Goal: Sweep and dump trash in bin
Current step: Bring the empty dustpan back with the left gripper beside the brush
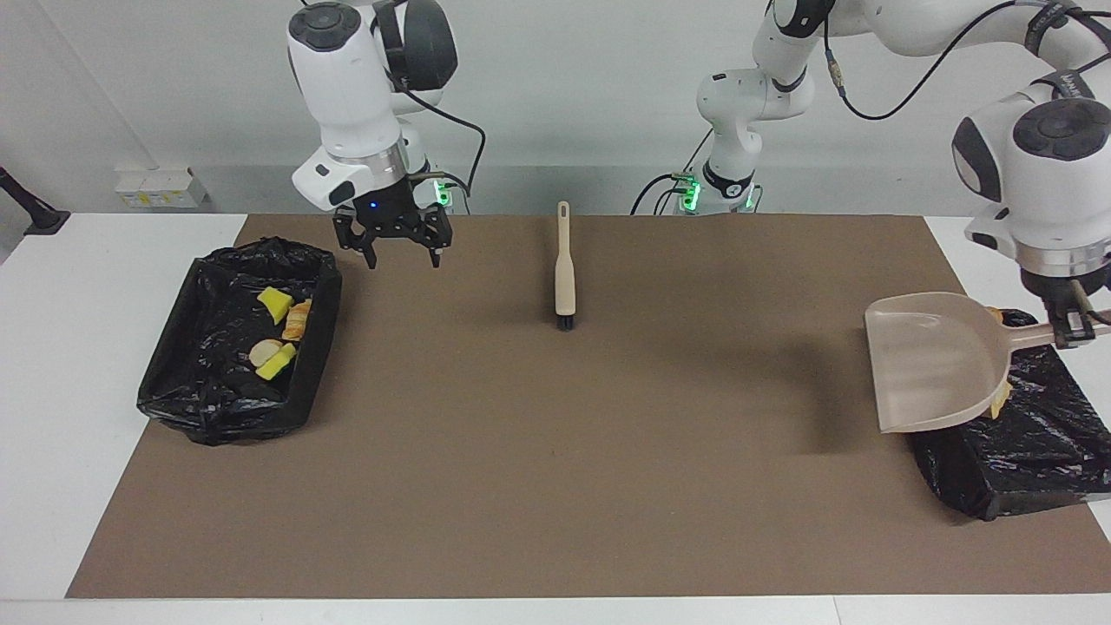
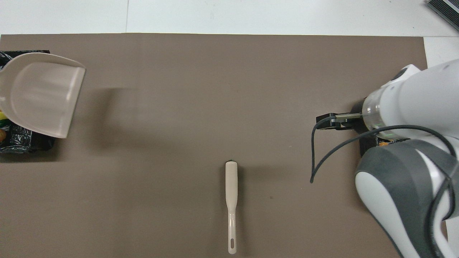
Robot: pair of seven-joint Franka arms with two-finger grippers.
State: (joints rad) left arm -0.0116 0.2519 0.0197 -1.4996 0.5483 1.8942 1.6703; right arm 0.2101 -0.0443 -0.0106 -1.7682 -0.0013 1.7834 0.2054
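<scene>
Starting at the right arm's end of the table, a black-lined bin (image 1: 234, 347) rested on the brown mat (image 1: 555, 451) and contained four trash scraps (image 1: 278, 334): two yellow sponge bits, a beige chunk and an orange-brown lump. The right gripper (image 1: 392, 247) hung above the mat just beside that bin, fingers spread apart and empty. A beige brush (image 1: 565, 269) lay flat near the table's middle, handle toward the robots, bristle end away from them. At the left arm's end, the left gripper (image 1: 1069, 325) was clamped on the handle of a beige dustpan (image 1: 933, 369), held in the air over a second black-lined bin (image 1: 1015, 456). Scraps in that bin (image 1: 1000, 401) were mostly hidden by the pan.
</scene>
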